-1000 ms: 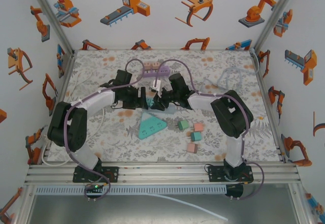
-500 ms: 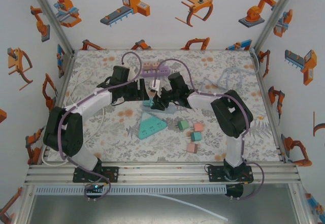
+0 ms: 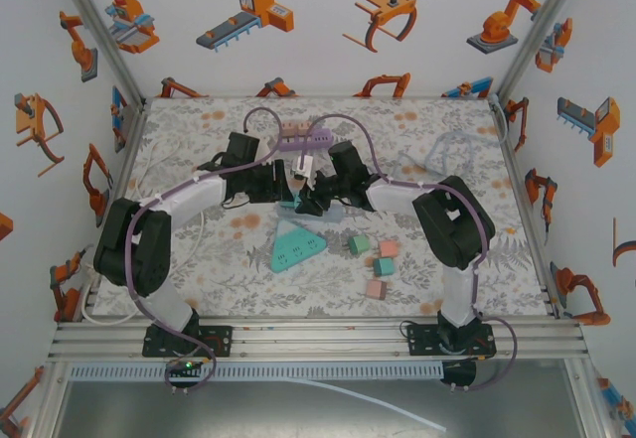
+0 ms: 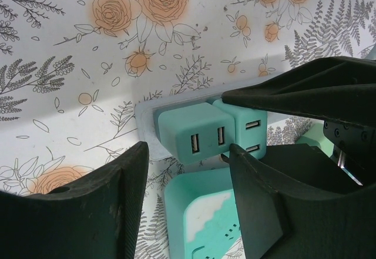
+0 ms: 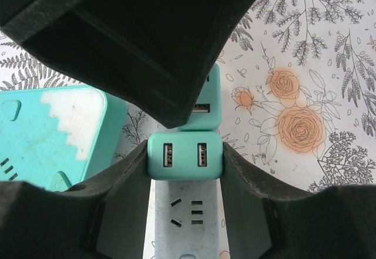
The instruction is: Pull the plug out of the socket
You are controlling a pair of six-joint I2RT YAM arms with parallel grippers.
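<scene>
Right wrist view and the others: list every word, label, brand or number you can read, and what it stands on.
No text can be read anywhere.
On the teal plug: two USB slots, no print.
On the grey power strip: socket holes, no lettering.
On the walls: orange robot drawings, no words.

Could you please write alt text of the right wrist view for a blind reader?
The right gripper clamps a teal USB plug seated on a grey power strip. A black finger of the left arm overhangs a second teal plug behind it; a teal socket block lies left, on floral cloth.
</scene>
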